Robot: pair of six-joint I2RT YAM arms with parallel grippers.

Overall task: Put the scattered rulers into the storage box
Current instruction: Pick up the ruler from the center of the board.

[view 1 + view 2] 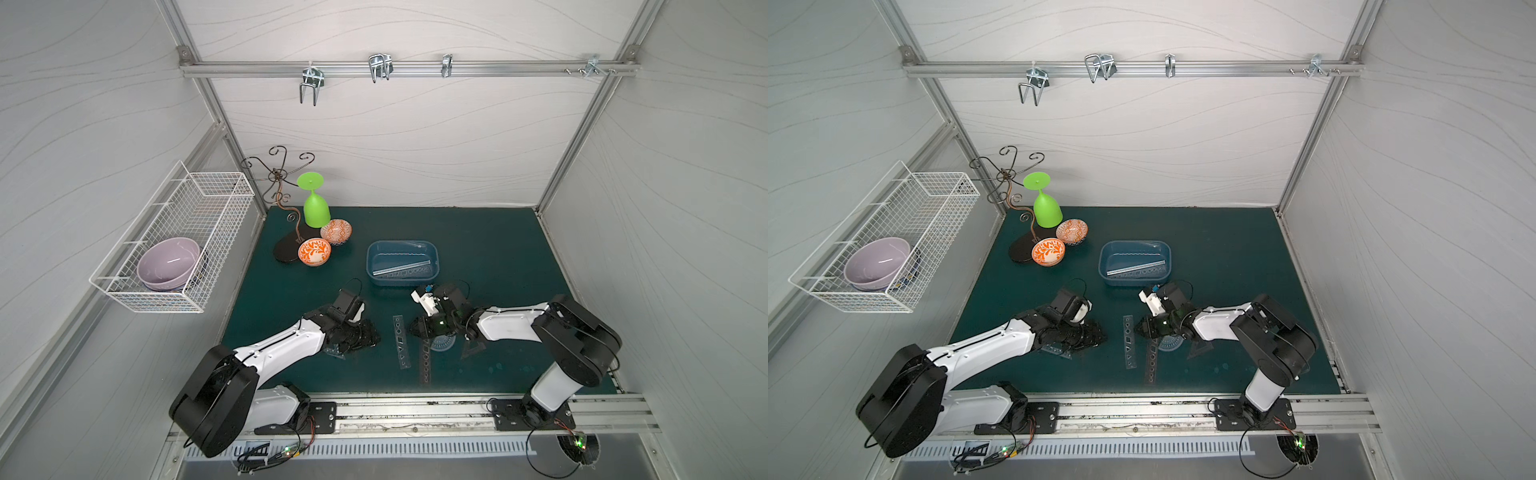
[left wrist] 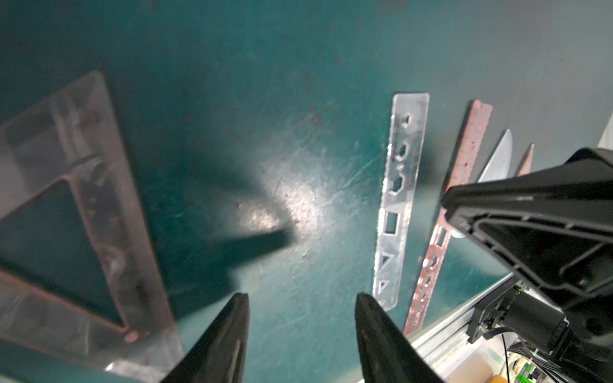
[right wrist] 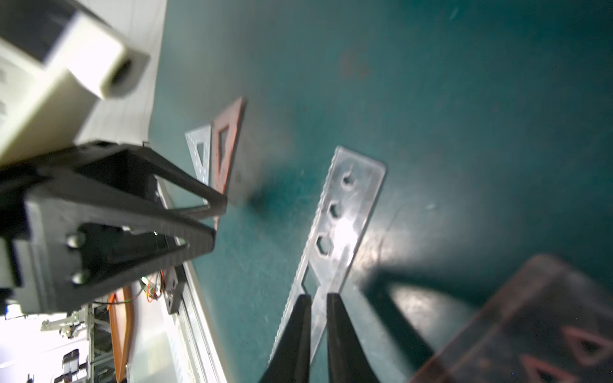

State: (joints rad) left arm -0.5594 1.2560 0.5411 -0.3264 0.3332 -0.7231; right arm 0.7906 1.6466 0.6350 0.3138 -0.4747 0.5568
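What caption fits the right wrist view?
Right gripper poised at a clear stencil ruler on the green mat, left gripper alongside.

Quick headcount. Loose on the table [image 1: 498,257]: two straight rulers, one clear [image 1: 401,340] and one dark [image 1: 425,363], one protractor [image 1: 444,343], and three triangles: a clear one [image 3: 200,156] and a reddish one [image 3: 229,139] side by side, plus a dark one [image 1: 473,350] nearer the right edge. One blue tub [image 1: 399,283] with at least two more rulers [image 1: 401,268] in it; the rest in there is too faint to count. Two orange patterned bowls [image 1: 314,252] [image 1: 336,231], one green cup [image 1: 316,208], one curly wire stand [image 1: 277,176], one white basket [image 1: 208,266] with a lilac bowl [image 1: 168,259] and at least one more under it. Four metal hooks [image 1: 311,81] on the back rail [image 1: 415,68].
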